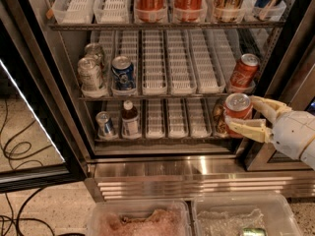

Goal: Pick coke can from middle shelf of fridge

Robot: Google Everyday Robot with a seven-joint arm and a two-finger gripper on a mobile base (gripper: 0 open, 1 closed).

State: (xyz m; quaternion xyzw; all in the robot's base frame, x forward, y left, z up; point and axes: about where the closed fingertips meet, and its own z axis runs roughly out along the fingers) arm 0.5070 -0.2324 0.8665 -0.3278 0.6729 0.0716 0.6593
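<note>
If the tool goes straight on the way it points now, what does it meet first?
The tool, shut on the coke can at the right of the fridge, points left. Probably the brownish item on the bottom shelf comes first, though depth is unclear.

middle shelf (167, 96) — silver cans (91, 73), blue can (123, 73), red can (244, 70); hand (241, 113) below grips coke can (237, 106)
</note>
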